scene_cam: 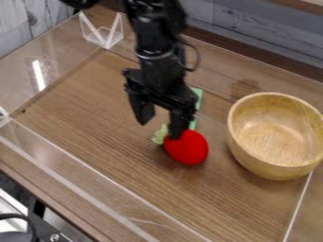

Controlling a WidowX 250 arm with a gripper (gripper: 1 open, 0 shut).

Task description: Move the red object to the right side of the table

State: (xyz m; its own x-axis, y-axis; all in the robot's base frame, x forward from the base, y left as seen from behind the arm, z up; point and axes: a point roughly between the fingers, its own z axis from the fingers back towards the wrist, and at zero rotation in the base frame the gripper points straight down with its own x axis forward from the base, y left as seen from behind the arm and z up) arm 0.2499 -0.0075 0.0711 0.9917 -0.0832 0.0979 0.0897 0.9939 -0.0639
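So the gripper (165,117) hangs pointing straight down over the middle of the table (89,142); jaws are spread wide apart with nothing between them. The red object (188,147) sits on the wood right at the gripper's 5 o'clock, just below the right-hand finger (183,123); can't tell if that finger actually touches it, looks really close though. Its leafy green tuft (161,138) pokes out at the ball's 10 o'clock, partly hidden behind the fingers. A flat light-green block (194,98) lies at the ball's 12 o'clock, mostly covered by the arm. The wooden bowl (275,134) is at the ball's 3 o'clock, near it but not touching; looks empty inside. Clear acrylic walls (38,76) run along the table edges.
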